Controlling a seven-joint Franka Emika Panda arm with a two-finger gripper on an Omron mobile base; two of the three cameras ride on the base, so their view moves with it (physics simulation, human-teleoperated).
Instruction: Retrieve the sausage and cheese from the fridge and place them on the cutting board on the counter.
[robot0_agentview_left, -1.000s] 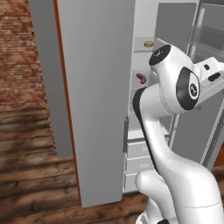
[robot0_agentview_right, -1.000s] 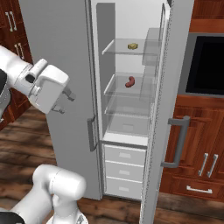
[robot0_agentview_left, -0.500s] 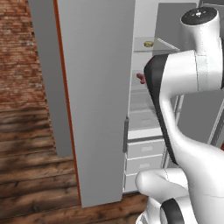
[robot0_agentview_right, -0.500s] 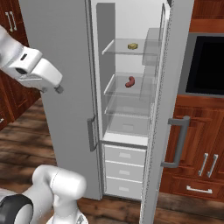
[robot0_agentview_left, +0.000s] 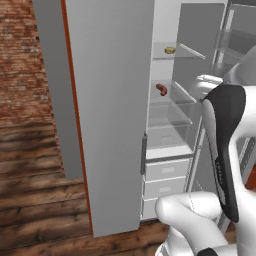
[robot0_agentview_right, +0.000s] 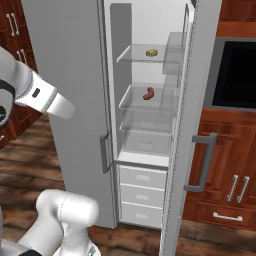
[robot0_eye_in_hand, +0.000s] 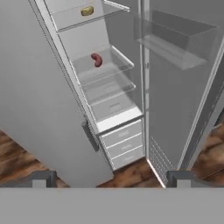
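End effector (robot0_eye_in_hand: 111, 178) spread wide, facing fridge (robot0_eye_in_hand: 100, 87)

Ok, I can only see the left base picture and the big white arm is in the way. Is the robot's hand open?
Observer: Yes. In the hand view the gripper is open, with nothing between its tips.
Operator: What is it pointing at?
Observer: Into the open fridge, towards the sausage on a glass shelf. The cheese is one shelf higher.
Operator: What's to the right of the fridge?
Observer: In the right base view, wooden cabinets with a dark glass panel above them.
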